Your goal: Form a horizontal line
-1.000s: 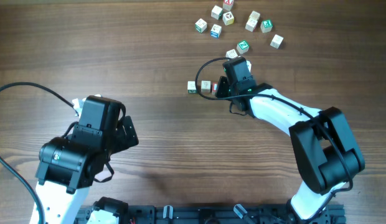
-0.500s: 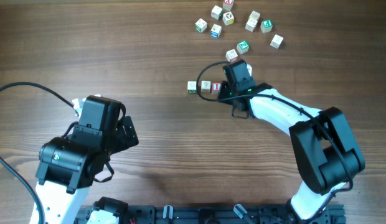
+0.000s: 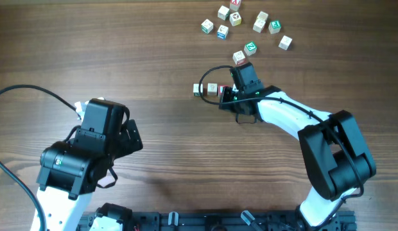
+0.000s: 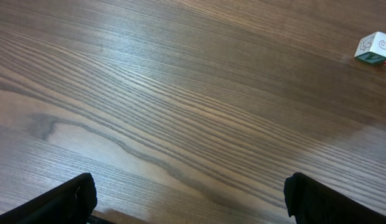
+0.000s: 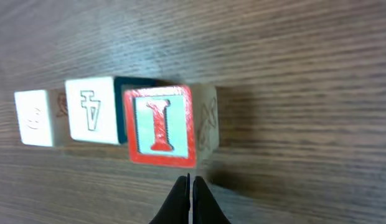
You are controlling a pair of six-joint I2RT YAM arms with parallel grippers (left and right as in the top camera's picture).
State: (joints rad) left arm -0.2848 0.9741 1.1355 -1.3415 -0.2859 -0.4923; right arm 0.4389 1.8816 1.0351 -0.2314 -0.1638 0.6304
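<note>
Cube row prob. light, hard wood: pinch flat opp. faces; R gripper jaws closed empty, L gripper wide.

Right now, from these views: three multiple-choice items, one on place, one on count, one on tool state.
1. In the row, the red-letter cube sits at: A) left end B) middle C) right end
2. Cubes in the row: A) two B) three C) five
3. The right tool is: A) open around a cube B) shut, holding nothing C) shut on a cube
1 C: rightmost in both views. 2 B: three stand side by side. 3 B: its fingers meet beside the red-letter cube.
</note>
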